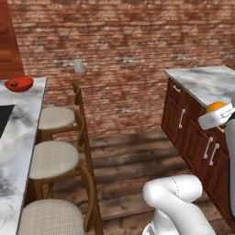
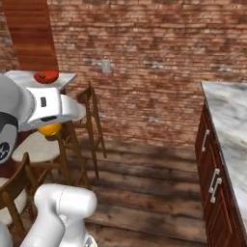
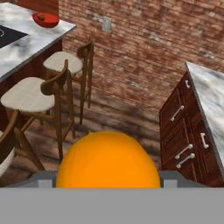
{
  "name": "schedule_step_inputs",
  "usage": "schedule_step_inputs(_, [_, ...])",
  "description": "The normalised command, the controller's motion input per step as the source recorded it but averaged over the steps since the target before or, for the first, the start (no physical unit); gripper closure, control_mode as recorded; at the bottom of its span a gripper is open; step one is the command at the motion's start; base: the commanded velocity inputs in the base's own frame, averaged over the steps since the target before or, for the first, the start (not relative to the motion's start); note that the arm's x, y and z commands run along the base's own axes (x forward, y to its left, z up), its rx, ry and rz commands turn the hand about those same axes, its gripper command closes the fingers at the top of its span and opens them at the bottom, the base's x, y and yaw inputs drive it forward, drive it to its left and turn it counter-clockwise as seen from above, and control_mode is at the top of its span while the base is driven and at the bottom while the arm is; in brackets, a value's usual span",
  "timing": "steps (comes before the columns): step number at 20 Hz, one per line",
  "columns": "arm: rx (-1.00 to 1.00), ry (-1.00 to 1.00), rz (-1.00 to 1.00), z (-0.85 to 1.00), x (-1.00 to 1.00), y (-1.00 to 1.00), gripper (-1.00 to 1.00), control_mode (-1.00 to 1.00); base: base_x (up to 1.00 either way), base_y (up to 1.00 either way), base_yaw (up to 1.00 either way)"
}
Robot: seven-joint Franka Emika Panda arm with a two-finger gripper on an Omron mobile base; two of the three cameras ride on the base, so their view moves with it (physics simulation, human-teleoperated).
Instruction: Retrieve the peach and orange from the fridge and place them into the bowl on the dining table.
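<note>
Jaws grip the orange (image 3: 108,159), which bulges up big and bright at the bottom of the hand view w/ the gripper (image 3: 108,177) parts flanking it on both sides. From the left base view the orange (image 1: 215,107) peeks out above the white hand, in front of the wall counter (image 1: 206,82) w/ its dark wood drawers; from the right base view it hangs under the white wrist (image 2: 49,129), held up in the air over the stools. Landmark = dining table (image 3: 30,41): marble top, black cooktop (image 3: 9,36) set into it. Bowl (image 3: 45,19), red and glossy, sits on the table's far end, past the cooktop, close to the brick wall (image 3: 144,39); the peach (image 3: 41,17) is a small dull reddish lump inside it. Orange is well apart from the table, off the stool side, out over the wood floor (image 1: 128,160). 3 stools (image 1: 55,158) line the table's long edge, cushioned seats, curved wood backs. Wall counter stands across the aisle from the table. Grey outlet plate (image 2: 105,65) on the brick wall, beyond the table's far end.
</note>
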Motion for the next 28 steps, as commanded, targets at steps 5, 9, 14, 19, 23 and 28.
schedule_step_inputs(5, [0.0, 0.0, 0.0, 0.0, 0.0, 0.0, 1.0, 1.0, 1.0, -0.29, 0.46])
schedule_step_inputs(9, [0.0, 0.0, 0.0, 0.0, 0.0, 0.0, 1.0, 1.0, 1.0, -0.25, 0.47])
schedule_step_inputs(14, [0.0, 0.0, 0.0, 0.0, 0.0, 0.0, 1.0, 1.0, 1.0, -0.28, 0.49])
schedule_step_inputs(19, [0.0, 0.0, 0.0, 0.0, 0.0, 0.0, 1.0, 1.0, 1.0, -0.35, 0.47])
schedule_step_inputs(23, [0.0, 0.0, 0.0, 0.0, 0.0, 0.0, 1.0, 1.0, 1.0, -0.49, 0.4])
schedule_step_inputs(28, [0.0, 0.0, 0.0, 0.0, 0.0, 0.0, 1.0, 1.0, 1.0, -0.55, 0.39])
